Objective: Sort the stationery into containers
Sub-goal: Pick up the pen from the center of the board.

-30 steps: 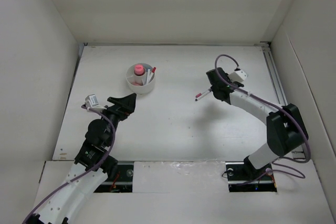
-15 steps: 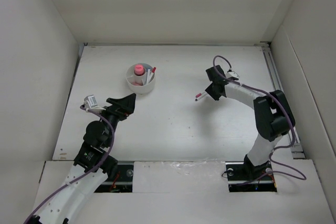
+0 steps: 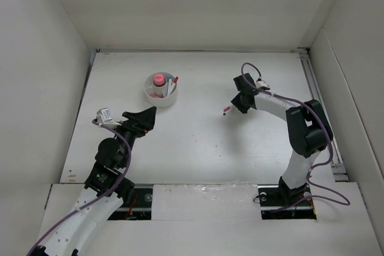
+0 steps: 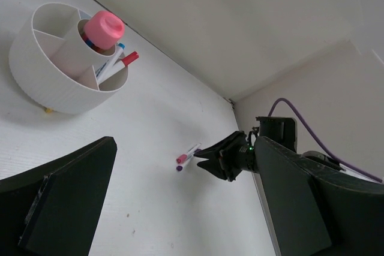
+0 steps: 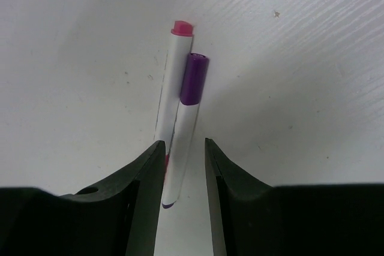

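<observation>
- Two white pens lie side by side, touching, on the right half of the table (image 3: 198,148): a purple-capped pen (image 5: 187,112) and a pink-capped pen (image 5: 172,70), caps pointing away from the wrist.
- The right gripper (image 5: 183,145) sits low over their rear ends, its fingers narrowly spread. The purple-capped pen lies in the gap and the pink one runs under the left finger; contact cannot be told.
- Bare tabletop surrounds the pens, and the walls are well apart.
- The white divided cup (image 4: 42,70) stands far left, holding a pink cylinder (image 4: 103,26) and a red-capped pen (image 4: 128,59).
- The left gripper (image 3: 146,116) hangs near the cup, spread wide and empty.
</observation>
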You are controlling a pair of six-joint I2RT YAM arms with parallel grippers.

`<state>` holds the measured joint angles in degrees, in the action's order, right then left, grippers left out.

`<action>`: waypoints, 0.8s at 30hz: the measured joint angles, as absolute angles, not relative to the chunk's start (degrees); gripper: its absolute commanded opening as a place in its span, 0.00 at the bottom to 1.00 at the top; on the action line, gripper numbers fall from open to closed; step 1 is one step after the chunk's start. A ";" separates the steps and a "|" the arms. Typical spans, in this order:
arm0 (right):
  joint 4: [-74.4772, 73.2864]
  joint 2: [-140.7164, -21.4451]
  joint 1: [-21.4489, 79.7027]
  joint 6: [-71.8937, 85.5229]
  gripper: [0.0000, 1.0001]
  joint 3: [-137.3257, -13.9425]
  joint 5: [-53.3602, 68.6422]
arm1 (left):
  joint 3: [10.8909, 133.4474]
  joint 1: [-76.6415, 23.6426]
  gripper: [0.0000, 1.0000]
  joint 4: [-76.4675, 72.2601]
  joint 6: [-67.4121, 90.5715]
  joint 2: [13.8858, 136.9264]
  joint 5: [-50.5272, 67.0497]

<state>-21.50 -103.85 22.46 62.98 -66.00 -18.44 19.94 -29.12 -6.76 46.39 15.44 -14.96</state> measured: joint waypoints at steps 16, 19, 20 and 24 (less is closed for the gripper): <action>-26.70 -107.31 22.65 62.54 0.25 -70.43 -21.15 | 19.94 -29.12 1.00 -7.01 46.33 16.01 -14.57; -27.99 -108.31 23.49 61.63 0.20 -72.01 -21.41 | 19.94 -29.12 1.00 -6.98 46.33 15.88 -14.59; -28.21 -108.75 24.03 61.28 0.18 -72.64 -21.43 | 19.94 -29.12 1.00 -6.96 46.33 15.79 -14.61; -28.36 -109.65 27.00 60.40 0.15 -74.11 -20.82 | 19.94 -29.12 1.00 -6.48 46.33 15.25 -14.66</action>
